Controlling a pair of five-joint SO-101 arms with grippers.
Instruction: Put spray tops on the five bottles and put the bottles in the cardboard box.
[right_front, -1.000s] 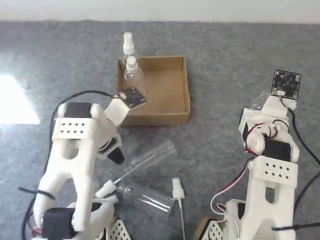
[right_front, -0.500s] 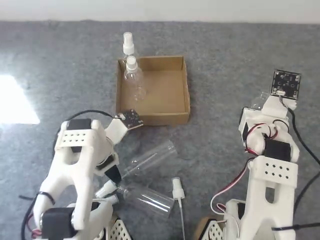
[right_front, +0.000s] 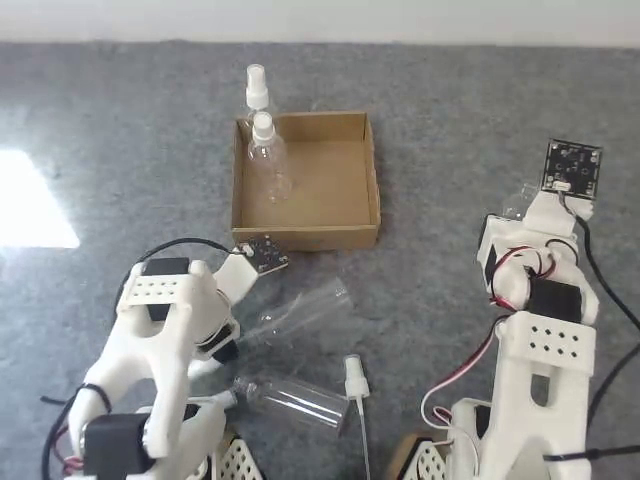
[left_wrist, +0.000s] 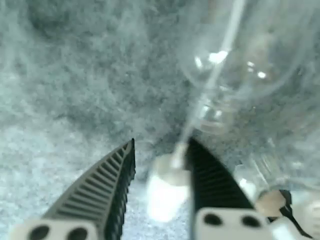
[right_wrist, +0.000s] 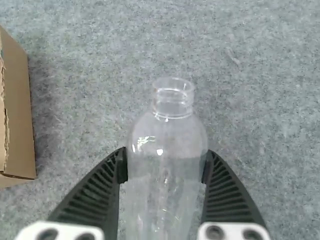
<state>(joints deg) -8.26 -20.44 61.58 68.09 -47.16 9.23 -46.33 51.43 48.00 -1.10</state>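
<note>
From above, the cardboard box (right_front: 375, 180) sits upper centre. One capped bottle (right_front: 268, 155) stands in its upper-left corner, and a second capped bottle (right_front: 257, 88) stands just behind it, also inside. A tilted bottle (right_front: 300, 310), a low bottle (right_front: 295, 400) and a loose spray top (right_front: 354, 378) lie lower centre. I judge two of five done, and most of the box floor is free.

At my left wrist, my left pincer (left_wrist: 161, 150) gapes around a white spray head (left_wrist: 167, 187).

At my right wrist, my right pincer (right_wrist: 164, 162) clamps an uncapped bottle (right_wrist: 170, 120), with open carpet around it.
</note>
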